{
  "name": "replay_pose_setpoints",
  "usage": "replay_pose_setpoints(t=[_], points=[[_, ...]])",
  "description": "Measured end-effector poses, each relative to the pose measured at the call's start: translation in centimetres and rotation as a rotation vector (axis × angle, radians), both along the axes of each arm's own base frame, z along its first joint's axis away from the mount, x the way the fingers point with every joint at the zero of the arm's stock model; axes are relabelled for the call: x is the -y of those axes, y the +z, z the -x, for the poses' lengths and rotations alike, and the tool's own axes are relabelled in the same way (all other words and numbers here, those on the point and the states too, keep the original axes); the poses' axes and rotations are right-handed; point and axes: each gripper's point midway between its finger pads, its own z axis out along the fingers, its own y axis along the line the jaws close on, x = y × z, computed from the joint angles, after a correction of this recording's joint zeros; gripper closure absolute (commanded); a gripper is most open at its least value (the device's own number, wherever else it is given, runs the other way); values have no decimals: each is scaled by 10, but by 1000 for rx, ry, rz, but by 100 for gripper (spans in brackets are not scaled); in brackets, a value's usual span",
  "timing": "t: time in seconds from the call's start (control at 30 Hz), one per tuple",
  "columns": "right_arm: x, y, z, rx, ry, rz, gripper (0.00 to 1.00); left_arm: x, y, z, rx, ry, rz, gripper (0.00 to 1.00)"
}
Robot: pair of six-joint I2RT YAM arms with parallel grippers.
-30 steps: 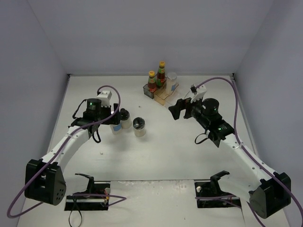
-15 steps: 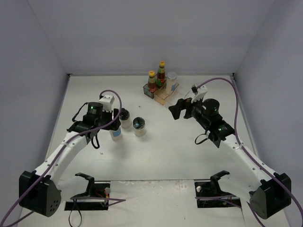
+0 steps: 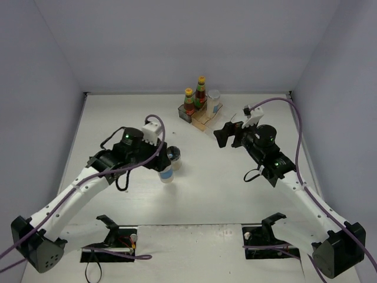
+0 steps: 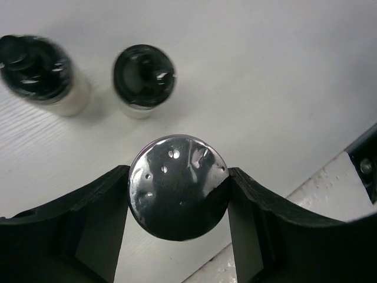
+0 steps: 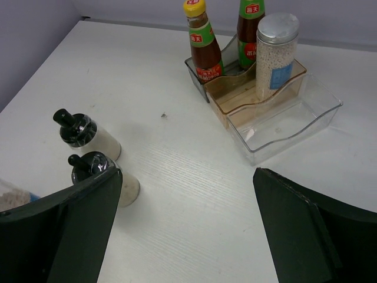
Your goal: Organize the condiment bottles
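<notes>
Printed on each of two dark red-brown sauce bottles with yellow-orange caps (image 5: 204, 47): a red patch with yellow characters over a green band, too small to read. Cap of the farther bottle (image 5: 250, 29) cut off by the top edge of the right wrist view. At 3 o'clock of them, one pale granule-filled shaker with a perforated silver lid (image 5: 275, 56), its blue label showing no readable writing. All three upright in one stepped plastic rack (image 5: 306, 112), part smoky, part amber, part clear, at 12 o'clock on the white table (image 3: 235, 194).

Clamped between the left fingers (image 4: 106, 206): a second silver-lidded shaker (image 3: 167, 174), near the table's middle, at 7 o'clock from the rack. Blue label there too, unreadable. Cannot tell whether its base touches the table. In the right wrist view, only a sliver of it, behind a finger at 8 o'clock.

Two short black-topped jars (image 4: 143, 76) of pale powder, counting the blurred twin (image 4: 35, 68), close together on the table at 11 o'clock of the held shaker. From above, only one jar in sight, just beside that shaker at 1 o'clock; the other hidden by the left arm (image 3: 88, 183).

Right fingers (image 5: 82, 218) spread wide apart around nothing, at 4 o'clock from the rack.
</notes>
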Motion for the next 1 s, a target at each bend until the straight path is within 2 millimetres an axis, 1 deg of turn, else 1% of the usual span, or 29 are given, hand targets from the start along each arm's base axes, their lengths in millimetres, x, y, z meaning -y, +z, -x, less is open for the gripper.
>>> replay_pose_setpoints(t=[0.17, 0.27, 0.33, 0.47, 0.6, 0.77, 0.8, 0.9, 0.93, 1.0], points=[[7, -1, 0, -6, -36, 8, 0, 66, 6, 18, 14, -163, -54, 100], [13, 3, 0, 3, -70, 9, 0, 104, 4, 18, 32, -214, -85, 100], [19, 4, 0, 5, -101, 11, 0, 122, 1, 11, 45, -219, -98, 100], [33, 5, -3, 3, -172, 15, 0, 144, -10, -13, 79, -181, -111, 100], [47, 8, -3, 5, -241, 12, 0, 163, -28, -42, 104, -135, -138, 100], [57, 13, -4, 20, -296, 8, 0, 185, -52, -69, 125, -102, -154, 100], [59, 13, -4, 20, -302, 8, 0, 188, -55, -74, 132, -94, -153, 100], [62, 11, -4, 12, -320, 14, 0, 195, -54, -84, 154, -79, -132, 100], [63, 10, -4, 11, -323, 15, 0, 195, -54, -87, 157, -73, -127, 96], [64, 9, -4, 7, -329, 17, 0, 195, -53, -91, 160, -62, -119, 85]])
